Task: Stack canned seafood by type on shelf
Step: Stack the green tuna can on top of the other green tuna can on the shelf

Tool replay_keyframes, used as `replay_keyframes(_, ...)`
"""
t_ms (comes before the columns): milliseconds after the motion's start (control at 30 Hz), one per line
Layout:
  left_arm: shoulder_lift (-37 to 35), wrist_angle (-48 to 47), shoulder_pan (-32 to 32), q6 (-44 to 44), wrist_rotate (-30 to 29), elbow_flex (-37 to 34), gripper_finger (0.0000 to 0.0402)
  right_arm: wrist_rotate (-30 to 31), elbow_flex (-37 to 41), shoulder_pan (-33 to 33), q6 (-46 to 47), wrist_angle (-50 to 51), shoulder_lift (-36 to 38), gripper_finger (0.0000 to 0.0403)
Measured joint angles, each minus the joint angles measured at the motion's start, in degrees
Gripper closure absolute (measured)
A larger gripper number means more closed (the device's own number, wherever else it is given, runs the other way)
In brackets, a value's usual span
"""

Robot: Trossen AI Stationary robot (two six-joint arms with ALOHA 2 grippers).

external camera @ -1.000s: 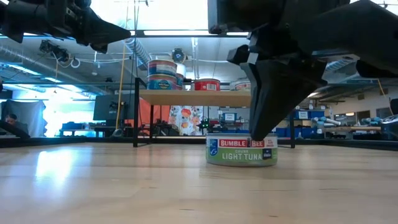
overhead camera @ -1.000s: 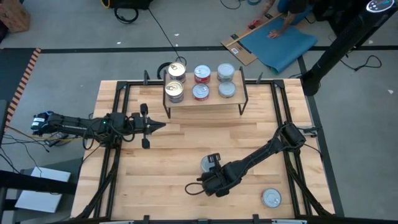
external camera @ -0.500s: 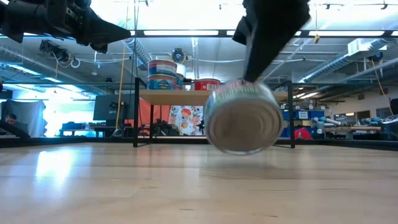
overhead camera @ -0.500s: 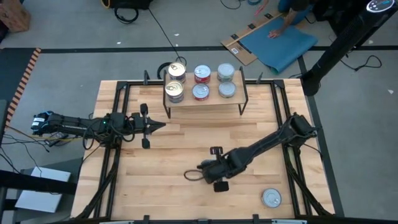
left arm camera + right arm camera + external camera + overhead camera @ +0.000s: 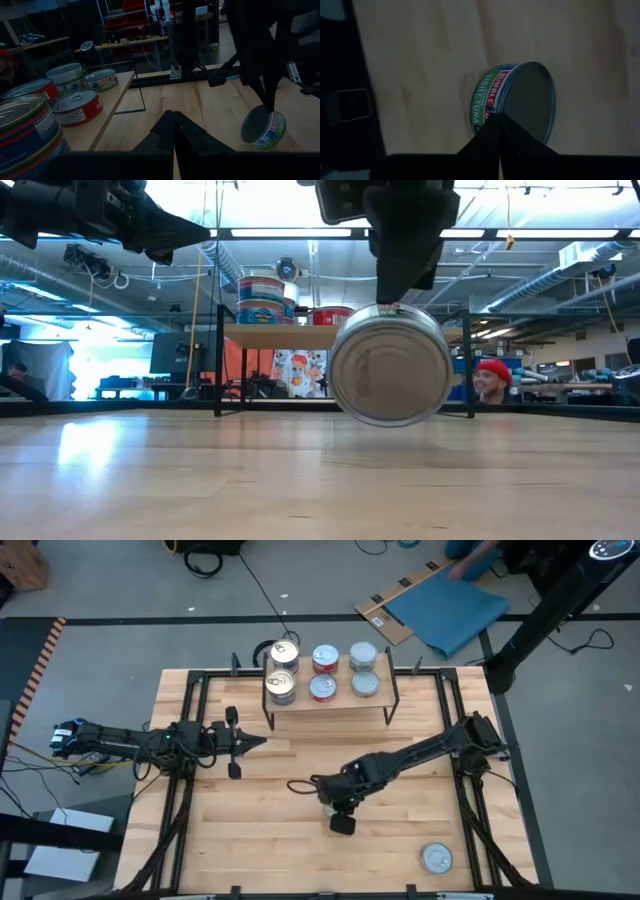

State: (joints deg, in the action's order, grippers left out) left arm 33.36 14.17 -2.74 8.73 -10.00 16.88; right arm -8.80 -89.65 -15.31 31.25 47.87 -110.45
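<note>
Fingers of the right gripper (image 5: 334,802) pinched together on the rim of a tuna can (image 5: 389,366); can hangs on edge, flat silver face toward the low camera, clear of the tabletop (image 5: 290,840). Right wrist view: same can (image 5: 517,102) tipped sideways, green and red label showing, the dark fingertips (image 5: 499,131) meeting at its rim. Left wrist view: the can (image 5: 263,126) dangles just above the wood under the dark right arm. Right arm reaches in from the table's right edge, stretched toward mid-table, gripper in front of the shelf (image 5: 330,700). Left gripper (image 5: 255,744) has fingers closed tight together, holding nothing; its arm lies level from the left side, tip pointing toward the shelf's left leg. Shelf sits at the far middle of the table with six can spots on top in two rows: the left ones gold-topped, the middle ones red-labelled (image 5: 324,658), the right ones silver. One loose silver can (image 5: 436,858) rests near the table's front right corner, well apart from both grippers.
</note>
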Motion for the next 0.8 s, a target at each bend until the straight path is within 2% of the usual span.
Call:
replay_keyframes(167, -0.02, 0.0, 0.0, 0.0, 0.0, 0.0, 0.0396, -5.85, 0.07, 2.2, -2.18, -2.17, 0.0, 0.0401)
replay_keyframes(367, -0.02, -0.02, 0.0, -0.02, 0.0, 0.0, 0.0396, -9.71, 0.75, 4.67, -3.6, -3.64, -0.02, 0.0401)
replay_keyframes(567, -0.02, -0.07, 0.0, -0.34, -0.02, 0.0, 0.0396, -16.67, 5.05, 7.07, -3.23, -10.15, -0.07, 0.0401)
replay_keyframes(800, -0.02, -0.11, 0.0, -0.37, -0.02, 0.0, 0.0396, -18.29, 7.87, 8.55, -4.37, -11.95, 0.07, 0.0401)
